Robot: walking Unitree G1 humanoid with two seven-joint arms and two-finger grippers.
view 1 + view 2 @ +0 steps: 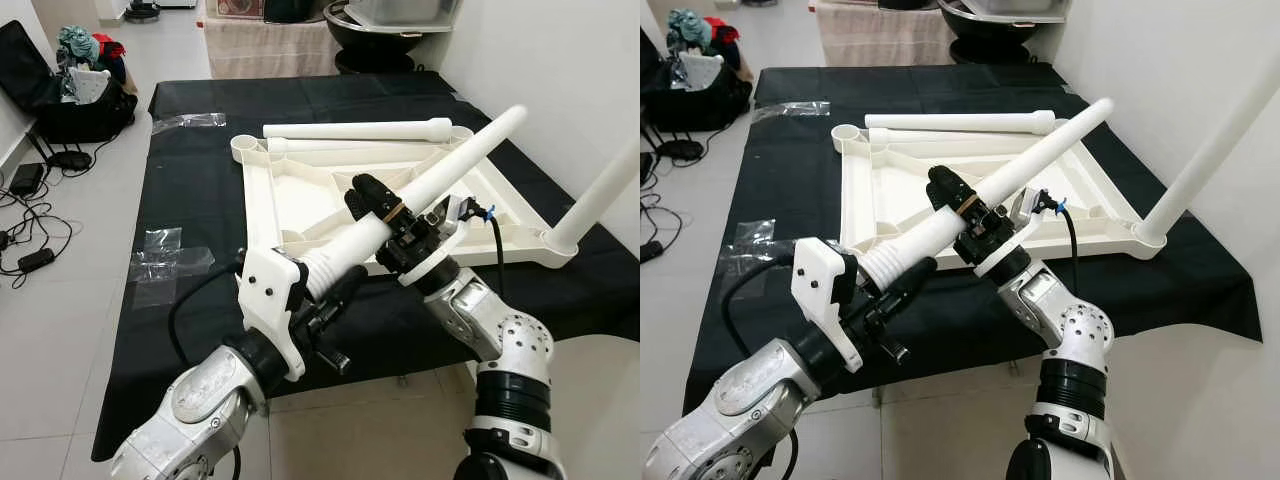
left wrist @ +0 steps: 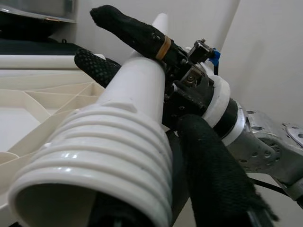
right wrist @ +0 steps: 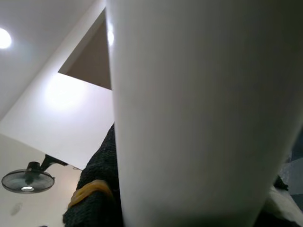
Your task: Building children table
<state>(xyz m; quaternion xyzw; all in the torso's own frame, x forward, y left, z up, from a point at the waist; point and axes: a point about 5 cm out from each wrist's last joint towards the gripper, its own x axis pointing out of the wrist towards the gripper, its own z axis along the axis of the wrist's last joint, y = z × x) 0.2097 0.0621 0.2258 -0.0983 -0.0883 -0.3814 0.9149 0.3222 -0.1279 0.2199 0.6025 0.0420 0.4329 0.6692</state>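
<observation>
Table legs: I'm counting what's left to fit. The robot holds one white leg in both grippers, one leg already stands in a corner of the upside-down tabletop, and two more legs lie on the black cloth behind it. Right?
Right. Two spare legs lie behind the tabletop, as the left eye view shows. The rest holds: the left gripper and right gripper grip the held leg, and the fitted leg stands in a corner.
</observation>
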